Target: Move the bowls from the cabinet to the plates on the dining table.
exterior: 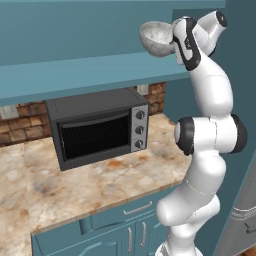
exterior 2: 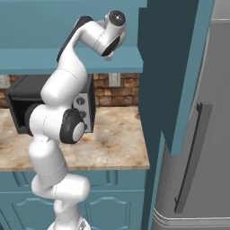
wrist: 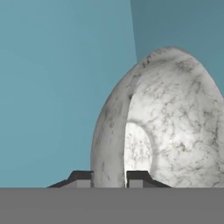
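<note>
The grey-white marbled bowl (exterior: 156,37) hangs tipped on its side just above the teal shelf (exterior: 90,75) of the cabinet. My gripper (exterior: 173,44) is shut on its right rim. In the hand view the bowl (wrist: 170,122) looms large, its rim pinched between the two fingertips (wrist: 82,178) of the gripper (wrist: 109,179), with the cabinet's teal inner walls (wrist: 52,87) behind it. From the right base view the arm's wrist (exterior 2: 110,38) reaches up in front of the shelf (exterior 2: 40,60) and hides the bowl. The yellow-green bowl, the plates and the dining table are out of view.
A black toaster oven (exterior: 97,125) stands on the beige stone counter (exterior: 100,185) under the shelf, against a brick wall (exterior 2: 121,92). A tall teal side panel (exterior 2: 175,67) and a grey fridge with a dark bar handle (exterior 2: 191,152) stand close on the right.
</note>
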Motion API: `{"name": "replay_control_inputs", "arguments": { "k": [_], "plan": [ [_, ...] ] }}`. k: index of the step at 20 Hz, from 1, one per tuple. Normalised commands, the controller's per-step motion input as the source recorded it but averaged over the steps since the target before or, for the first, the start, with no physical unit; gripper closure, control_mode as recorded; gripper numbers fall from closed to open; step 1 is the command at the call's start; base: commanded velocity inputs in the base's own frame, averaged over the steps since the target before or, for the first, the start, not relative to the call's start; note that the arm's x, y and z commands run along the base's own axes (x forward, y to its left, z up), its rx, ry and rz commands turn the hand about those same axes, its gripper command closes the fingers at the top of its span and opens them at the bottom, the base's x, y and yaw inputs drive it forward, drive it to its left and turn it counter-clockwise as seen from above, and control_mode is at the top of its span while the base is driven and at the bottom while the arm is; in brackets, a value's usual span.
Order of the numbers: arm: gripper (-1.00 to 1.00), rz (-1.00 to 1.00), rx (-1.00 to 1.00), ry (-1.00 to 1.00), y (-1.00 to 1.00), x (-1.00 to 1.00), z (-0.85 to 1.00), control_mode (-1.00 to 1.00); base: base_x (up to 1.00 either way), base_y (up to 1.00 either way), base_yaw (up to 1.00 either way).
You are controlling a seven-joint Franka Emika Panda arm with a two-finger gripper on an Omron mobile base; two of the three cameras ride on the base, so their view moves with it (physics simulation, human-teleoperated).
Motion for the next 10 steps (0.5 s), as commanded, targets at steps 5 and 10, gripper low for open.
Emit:
{"name": "replay_control_inputs", "arguments": {
  "k": [5, 10],
  "plan": [
    [1.0, 0.0, 0.0, 0.0, 0.0, -0.23, -0.01, -1.0, 0.0, 0.0, 0.0],
    [1.0, 0.0, -0.01, 0.07, 0.0, -0.29, 0.0, -1.0, 0.0, 0.0, 0.0]
  ]
}}
